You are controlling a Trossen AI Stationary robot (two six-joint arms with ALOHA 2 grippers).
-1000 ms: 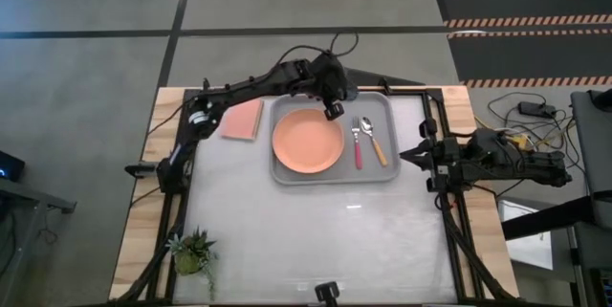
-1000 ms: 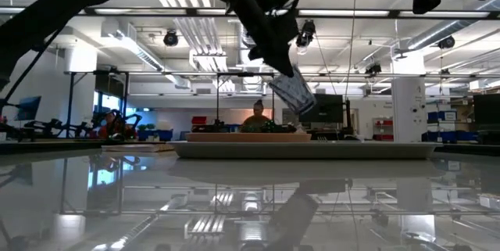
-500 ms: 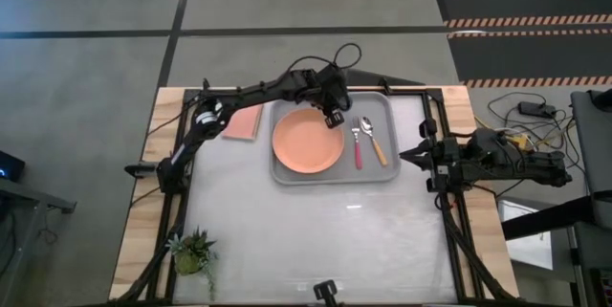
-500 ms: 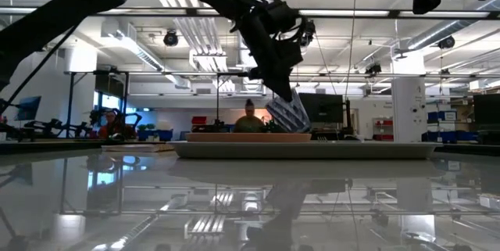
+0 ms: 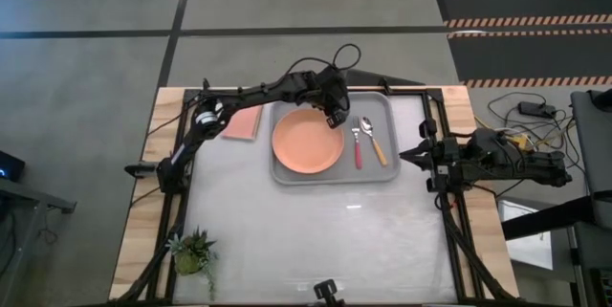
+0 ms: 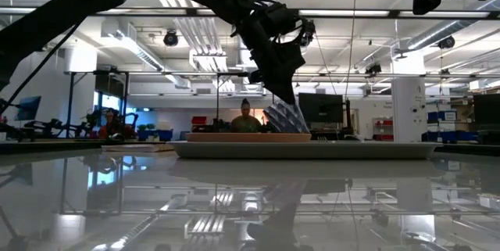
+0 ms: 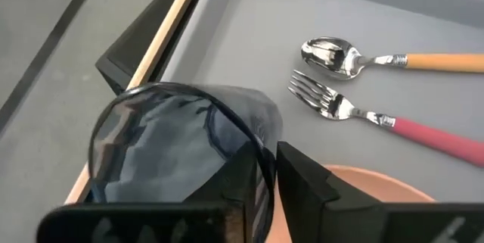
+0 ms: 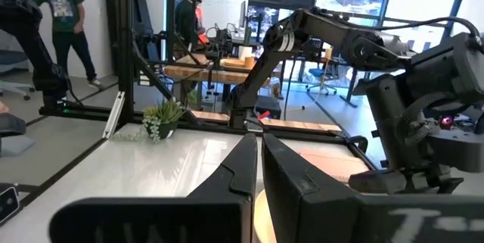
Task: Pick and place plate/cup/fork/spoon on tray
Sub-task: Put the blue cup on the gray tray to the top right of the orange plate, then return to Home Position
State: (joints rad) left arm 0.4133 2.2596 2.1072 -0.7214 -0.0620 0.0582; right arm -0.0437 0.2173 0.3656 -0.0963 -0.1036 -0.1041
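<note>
The grey tray [image 5: 382,106] holds the salmon plate [image 5: 307,142], the pink-handled fork [image 5: 359,146] and the orange-handled spoon [image 5: 376,141], each lying flat on its floor. My left gripper [image 5: 333,116] is over the tray's far part, next to the plate's far-right edge, shut on the dark translucent cup [image 7: 174,137]. In the low view the cup [image 6: 286,116] is tilted just above the tray's rim [image 6: 312,150]; whether it touches the tray floor I cannot tell. My right gripper [image 8: 257,160] waits shut at the table's right edge [image 5: 426,157]. My left gripper pinches the cup's wall at its rim [image 7: 261,156], one finger inside the cup and the other finger [image 7: 302,186] outside. The fingers come slanting down from above. The cup hangs tilted below them, its base low over the tray.
A pink rectangular pad [image 5: 244,122] lies left of the tray, under my left arm. A small potted plant [image 5: 194,252] stands at the near left corner. The near half of the table is bare white surface. People stand in the room beyond the table.
My left gripper has gone down toward the tray with the cup. The cup stays tilted in the hold and now sits close over the tray's rim line in the low view.
</note>
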